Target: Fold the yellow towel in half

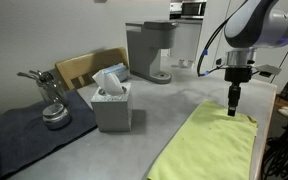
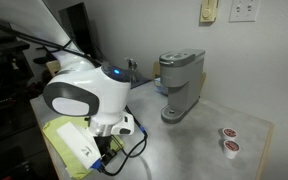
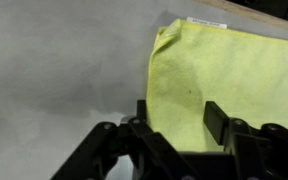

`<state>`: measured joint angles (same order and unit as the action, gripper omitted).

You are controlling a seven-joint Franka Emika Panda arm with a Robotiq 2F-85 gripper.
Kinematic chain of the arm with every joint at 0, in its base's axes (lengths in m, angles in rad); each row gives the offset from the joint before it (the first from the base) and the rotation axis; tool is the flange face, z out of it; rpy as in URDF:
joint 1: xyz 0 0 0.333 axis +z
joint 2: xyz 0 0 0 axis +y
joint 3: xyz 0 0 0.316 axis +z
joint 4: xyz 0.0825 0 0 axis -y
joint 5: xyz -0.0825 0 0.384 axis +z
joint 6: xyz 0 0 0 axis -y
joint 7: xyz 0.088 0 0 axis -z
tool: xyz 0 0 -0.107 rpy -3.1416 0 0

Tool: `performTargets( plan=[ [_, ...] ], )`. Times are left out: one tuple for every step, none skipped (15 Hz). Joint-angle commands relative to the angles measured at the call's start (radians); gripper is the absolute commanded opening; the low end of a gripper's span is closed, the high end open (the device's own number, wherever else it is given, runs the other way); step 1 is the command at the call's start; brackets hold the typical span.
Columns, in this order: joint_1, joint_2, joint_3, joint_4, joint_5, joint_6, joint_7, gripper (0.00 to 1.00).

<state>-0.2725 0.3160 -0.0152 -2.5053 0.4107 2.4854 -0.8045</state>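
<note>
The one arm [image 1: 254, 25] comes in from 1 o'clock in an exterior view and bends so that its wrist points down at a slight slant. Its bulky white body [image 2: 84, 95] fills the 9 o'clock side in an exterior view and hides the tool there. The single gripper [image 1: 233, 108] hangs slightly tilted at 3 o'clock, over the far edge of the towel [image 1: 209, 145]. Whether it touches the cloth cannot be told.

In the wrist view the gripper [image 3: 182, 125] enters from 6 o'clock. Its two fingers [image 3: 219, 120] stand apart and hold nothing, with the towel's [image 3: 224, 80] left edge running between them. One corner of the cloth lies toward 12 o'clock.

There is one towel, spread flat on the grey table [image 1: 134, 150] from 3 to 5 o'clock. In an exterior view it shows as a strip [image 2: 69, 140] at 8 o'clock, under the arm.

One tissue box [image 1: 112, 100] stands at the towel's 10 o'clock, well apart from it. One coffee machine [image 1: 149, 50] stands at 12 o'clock and shows in both exterior views [image 2: 179, 85]. Two pods [image 2: 228, 132] sit close together at its 4 o'clock. One dark mat [image 1: 34, 130] lies at 8 o'clock and bears one metal vessel [image 1: 52, 112].
</note>
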Motion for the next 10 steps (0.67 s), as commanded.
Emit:
performTargets(
  plan=[
    [-0.008,0.025,0.024,0.019,0.014,-0.006,-0.014,0.63],
    [-0.008,0.026,0.026,0.019,0.013,-0.006,-0.014,0.62],
    [-0.009,0.027,0.027,0.019,0.012,-0.006,-0.015,0.52],
    [-0.009,0.027,0.027,0.019,0.011,-0.007,-0.015,0.37],
    [-0.01,0.027,0.026,0.019,0.011,-0.007,-0.015,0.35],
    [-0.01,0.027,0.027,0.019,0.013,-0.007,-0.015,0.27],
    [-0.011,0.027,0.027,0.019,0.013,-0.006,-0.014,0.21],
    [-0.011,0.027,0.027,0.019,0.014,-0.007,-0.014,0.15],
    [-0.012,0.029,0.027,0.019,0.015,-0.006,-0.013,0.08],
    [-0.013,0.03,0.028,0.019,0.016,-0.006,-0.013,0.01]
  ],
)
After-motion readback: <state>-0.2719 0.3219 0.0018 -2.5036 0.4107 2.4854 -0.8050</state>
